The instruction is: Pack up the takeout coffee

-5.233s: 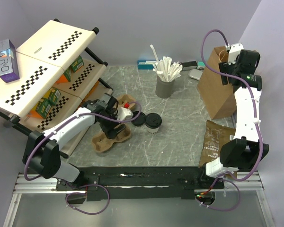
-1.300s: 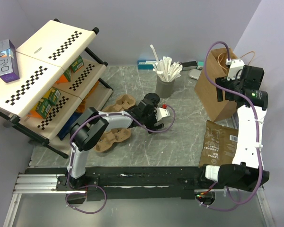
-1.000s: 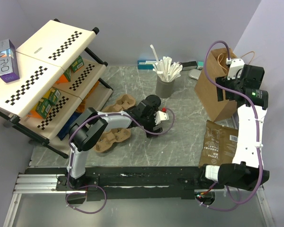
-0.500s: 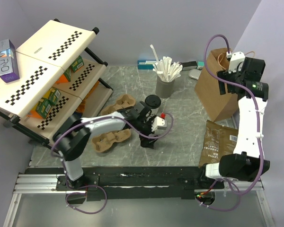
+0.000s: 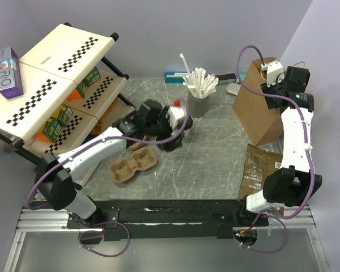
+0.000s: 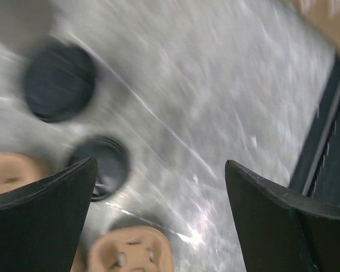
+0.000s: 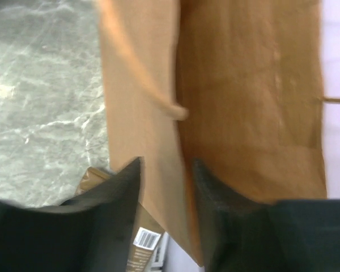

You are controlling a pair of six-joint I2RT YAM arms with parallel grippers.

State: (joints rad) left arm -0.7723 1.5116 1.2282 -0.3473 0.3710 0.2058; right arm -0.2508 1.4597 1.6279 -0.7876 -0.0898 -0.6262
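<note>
The takeout coffee is mostly hidden behind my left wrist in the top view; only a dark edge (image 5: pixel 185 122) shows. The blurred left wrist view shows two dark round shapes, one upper left (image 6: pixel 59 83) and one by the left finger (image 6: pixel 102 167); I cannot tell which is the lidded cup and which a loose lid. My left gripper (image 5: pixel 169 141) (image 6: pixel 160 164) hangs open and empty over the table, beside the brown pulp carrier (image 5: pixel 133 167) (image 6: pixel 130 252). My right gripper (image 5: pixel 267 85) (image 7: pixel 164 164) is closing on the side wall of the brown paper bag (image 5: pixel 258 113) (image 7: pixel 243 85) at its top.
A dark grey cup of white sticks (image 5: pixel 197 102) stands behind the left gripper. A brown foil coffee pouch (image 5: pixel 258 170) lies at the front right. A two-tier checkered shelf rack (image 5: pixel 56 90) fills the left side. A teal box (image 5: pixel 173 76) lies at the back edge.
My left gripper has swung from the table's front middle back and left, and stands open over the lids and carrier. My right gripper has shifted the bag's top slightly left.
</note>
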